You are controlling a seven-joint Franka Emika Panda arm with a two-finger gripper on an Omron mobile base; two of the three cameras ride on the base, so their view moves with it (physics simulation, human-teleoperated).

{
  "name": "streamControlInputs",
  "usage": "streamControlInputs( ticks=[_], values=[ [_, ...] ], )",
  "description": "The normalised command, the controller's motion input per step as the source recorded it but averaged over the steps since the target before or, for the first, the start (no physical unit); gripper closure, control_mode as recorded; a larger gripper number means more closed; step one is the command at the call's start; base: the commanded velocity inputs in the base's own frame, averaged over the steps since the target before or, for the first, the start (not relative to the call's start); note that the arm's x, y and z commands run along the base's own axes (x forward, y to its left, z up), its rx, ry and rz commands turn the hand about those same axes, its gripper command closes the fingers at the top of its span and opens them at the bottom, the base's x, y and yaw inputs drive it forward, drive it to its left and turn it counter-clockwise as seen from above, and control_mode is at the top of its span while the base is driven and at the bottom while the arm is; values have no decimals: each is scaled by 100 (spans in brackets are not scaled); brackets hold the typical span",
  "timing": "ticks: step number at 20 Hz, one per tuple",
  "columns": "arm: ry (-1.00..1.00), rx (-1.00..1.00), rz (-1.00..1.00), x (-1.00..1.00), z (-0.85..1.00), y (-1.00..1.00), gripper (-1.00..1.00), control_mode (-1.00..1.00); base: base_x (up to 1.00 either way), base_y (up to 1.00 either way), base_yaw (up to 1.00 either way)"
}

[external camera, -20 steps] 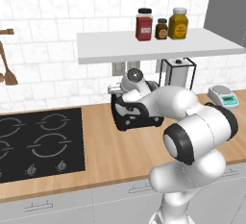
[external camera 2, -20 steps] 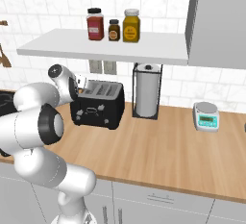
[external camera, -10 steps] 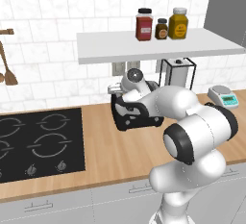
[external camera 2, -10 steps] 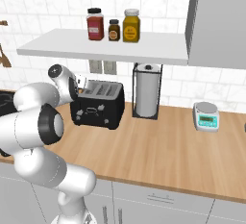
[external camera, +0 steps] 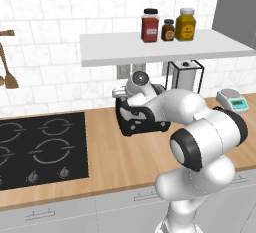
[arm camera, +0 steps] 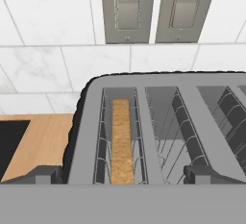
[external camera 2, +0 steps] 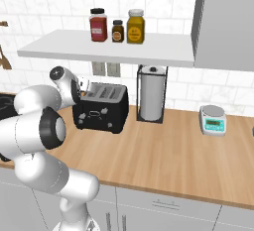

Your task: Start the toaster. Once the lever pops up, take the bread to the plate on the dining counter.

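Hovering over the black boxy toaster [arm camera: 158,122], the gripper [arm camera: 122,174] has fingers spread wide; the tan bread slice [arm camera: 122,141] sits in the left slot.

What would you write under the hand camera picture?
Bread sits down in the toaster's left slot, open gripper above.

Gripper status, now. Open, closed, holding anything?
Gripper: open, holding nothing, poised over the toaster with the bread down in its slot.
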Motion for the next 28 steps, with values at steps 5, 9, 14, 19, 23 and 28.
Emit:
streamControlInputs(
  ticks=[5,9,14,19,23,28],
  values=[
    [0,0,0,0,0,0,-100,-100,0,0,0],
    [0,0,0,0,0,0,-100,-100,0,0,0],
    [0,0,0,0,0,0,-100,-100,0,0,0],
    [0,0,0,0,0,0,-100,-100,0,0,0],
    [0,0,0,0,0,0,-100,-100,0,0,0],
    [0,0,0,0,0,0,-100,-100,0,0,0]
  ],
)
